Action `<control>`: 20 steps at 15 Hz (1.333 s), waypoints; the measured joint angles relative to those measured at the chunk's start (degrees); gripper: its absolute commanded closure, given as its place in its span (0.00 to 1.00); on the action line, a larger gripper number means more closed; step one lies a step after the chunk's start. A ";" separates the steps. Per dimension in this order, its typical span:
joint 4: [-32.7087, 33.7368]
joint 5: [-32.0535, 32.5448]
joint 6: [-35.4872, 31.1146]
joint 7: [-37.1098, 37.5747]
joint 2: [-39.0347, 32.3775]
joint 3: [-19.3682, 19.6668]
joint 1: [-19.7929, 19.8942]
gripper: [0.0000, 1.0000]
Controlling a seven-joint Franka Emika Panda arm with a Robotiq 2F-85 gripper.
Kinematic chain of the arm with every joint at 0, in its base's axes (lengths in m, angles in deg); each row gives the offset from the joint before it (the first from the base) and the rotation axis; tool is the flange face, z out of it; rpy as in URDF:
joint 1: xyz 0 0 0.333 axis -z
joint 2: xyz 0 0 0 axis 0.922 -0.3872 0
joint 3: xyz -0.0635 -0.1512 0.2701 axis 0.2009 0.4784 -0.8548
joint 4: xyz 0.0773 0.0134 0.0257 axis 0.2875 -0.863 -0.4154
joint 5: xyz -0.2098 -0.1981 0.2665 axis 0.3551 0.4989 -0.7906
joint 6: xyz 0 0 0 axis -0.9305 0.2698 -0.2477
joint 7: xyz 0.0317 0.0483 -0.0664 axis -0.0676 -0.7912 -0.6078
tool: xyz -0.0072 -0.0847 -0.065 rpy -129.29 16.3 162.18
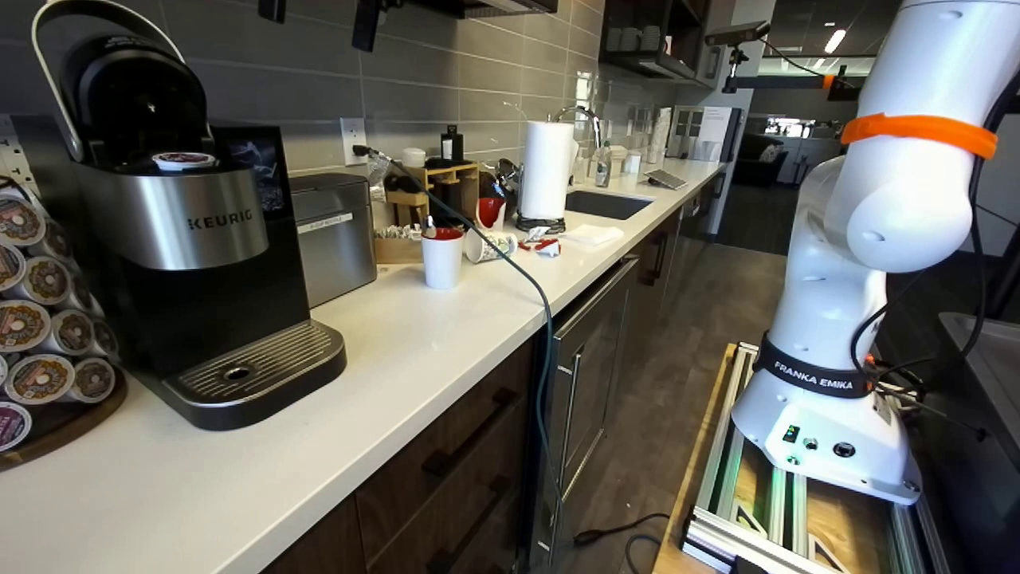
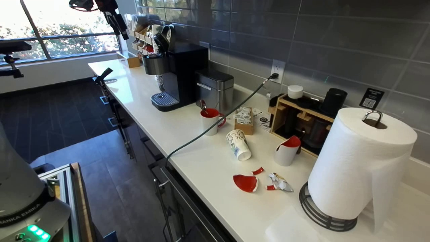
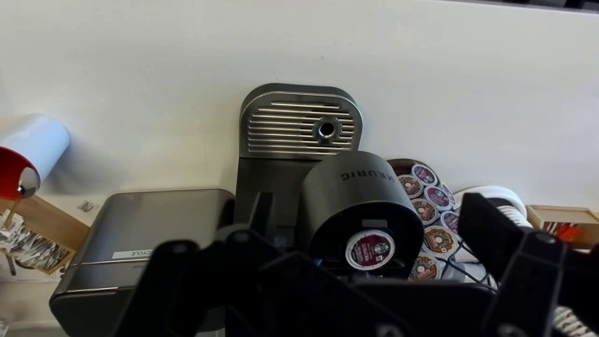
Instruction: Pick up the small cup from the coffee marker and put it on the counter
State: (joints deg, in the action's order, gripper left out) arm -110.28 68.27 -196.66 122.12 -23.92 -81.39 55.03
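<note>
Small cup [image 3: 370,249], one: whitish rim, dark-red printed top, seated in the open head of my coffee machine [image 1: 203,295]. Gripper [image 3: 367,206], one: I hold it in the air near the machine, apart from the cup, jaws wide. Counter [image 1: 398,343], off-white: bears the machine. Beside the machine, opposite sides: grey box [image 1: 339,235], one; coffee pods [image 1: 46,281], stacked. Further along: white mug [image 1: 442,263], upright, red inside; paper cup [image 2: 238,145], on its side; paper towels [image 1: 546,171], one roll, upright.

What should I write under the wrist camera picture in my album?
A small cup sits in the coffee machine, framed by the open gripper.
</note>
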 measured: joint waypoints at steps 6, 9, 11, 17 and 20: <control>9.02 12.33 0.53 15.26 -11.13 0.28 -5.36 0.00; 12.60 16.78 0.18 19.54 -15.34 2.15 -9.03 0.00; 13.52 19.51 -1.31 20.89 -17.00 3.64 -11.22 0.00; 14.07 20.03 -2.39 19.99 -18.48 5.67 -13.35 0.00; 13.79 22.15 -8.83 21.31 -19.21 7.57 -14.44 0.00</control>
State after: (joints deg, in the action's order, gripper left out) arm -96.49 90.41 -205.49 143.44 -43.14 -73.82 40.59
